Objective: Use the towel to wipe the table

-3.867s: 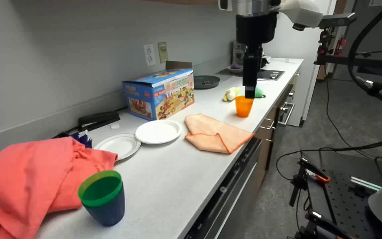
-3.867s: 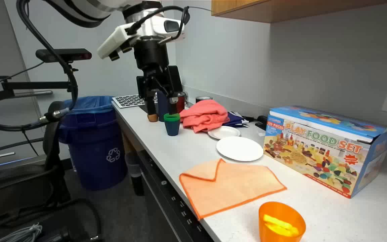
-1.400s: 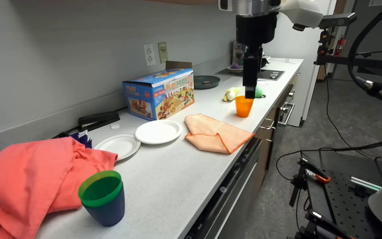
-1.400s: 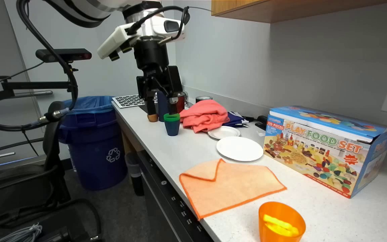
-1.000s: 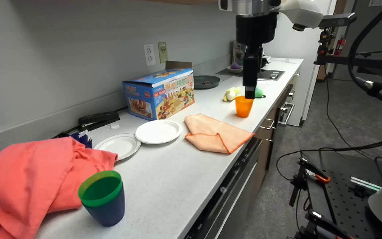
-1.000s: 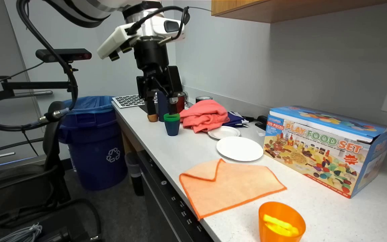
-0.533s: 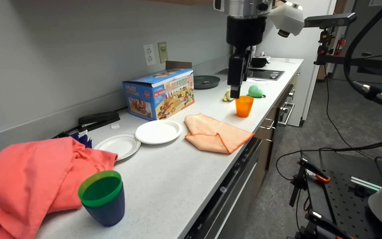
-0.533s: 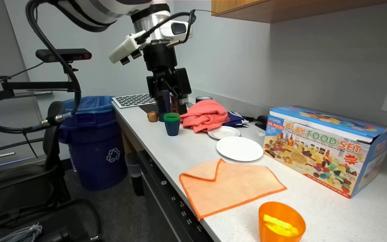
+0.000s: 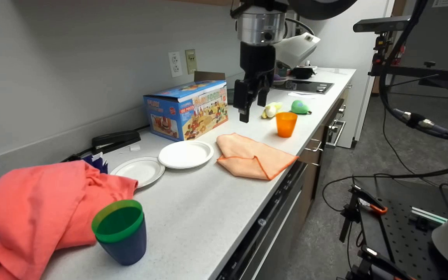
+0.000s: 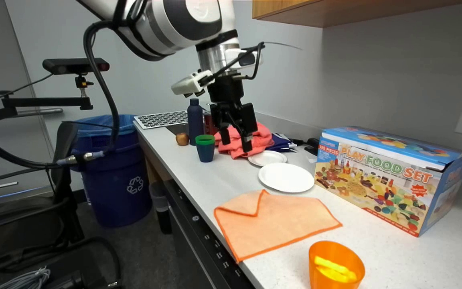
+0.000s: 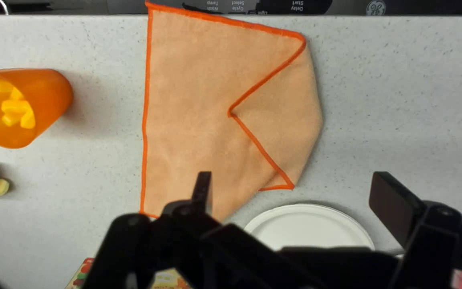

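Note:
A light orange towel with darker orange edging lies on the white counter with one corner folded over. It shows in both exterior views (image 9: 253, 157) (image 10: 283, 222) and in the wrist view (image 11: 191, 100). The counter (image 9: 185, 217) is the table surface. My gripper (image 9: 253, 109) is open and empty, held above the counter and apart from the towel. It also shows in an exterior view (image 10: 236, 144). In the wrist view the gripper (image 11: 292, 176) has its fingers wide apart, one over the towel's lower part and one right of a white plate (image 11: 307, 224).
An orange cup (image 9: 286, 125) with yellow pieces stands beside the towel. A play food box (image 9: 189, 112) stands by the wall. Two white plates (image 9: 186, 154), a coral cloth (image 9: 49, 210) and green-rimmed stacked cups (image 9: 121, 233) lie along the counter. A cabinet (image 10: 359, 12) hangs above.
My arm was still, then moved in the last second. The gripper has shifted toward the wall and the box side and turned somewhat. The towel and other objects have not moved.

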Controlling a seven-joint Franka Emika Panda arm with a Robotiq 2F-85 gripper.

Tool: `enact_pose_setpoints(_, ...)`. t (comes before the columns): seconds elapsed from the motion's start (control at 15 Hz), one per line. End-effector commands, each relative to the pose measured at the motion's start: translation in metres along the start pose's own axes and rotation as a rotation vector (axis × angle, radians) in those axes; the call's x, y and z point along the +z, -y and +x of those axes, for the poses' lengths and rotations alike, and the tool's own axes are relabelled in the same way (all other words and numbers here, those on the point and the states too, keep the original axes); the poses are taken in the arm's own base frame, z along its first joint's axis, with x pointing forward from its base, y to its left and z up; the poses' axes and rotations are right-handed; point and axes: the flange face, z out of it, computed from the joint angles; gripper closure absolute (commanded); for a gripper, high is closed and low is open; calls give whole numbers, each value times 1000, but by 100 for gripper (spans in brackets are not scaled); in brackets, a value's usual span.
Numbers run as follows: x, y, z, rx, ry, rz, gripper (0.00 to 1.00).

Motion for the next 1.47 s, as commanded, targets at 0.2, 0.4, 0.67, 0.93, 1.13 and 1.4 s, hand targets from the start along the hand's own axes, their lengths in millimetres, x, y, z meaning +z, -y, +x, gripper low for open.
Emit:
enact_pose_setpoints(0.2,65,-26,36,99,54,-26,0)
enact_pose_setpoints(0.4,75,-27,34,102,96,-12,0)
enact_pose_setpoints(0.67,80,-27,29,93,97,-16,0)
enact_pose_setpoints(0.93,79,-27,30,93,95,-16,0)
enact_pose_setpoints(1.13,79,-27,30,93,95,-16,0)
enact_pose_setpoints(1.4,85,-24,38,106,58,10,0)
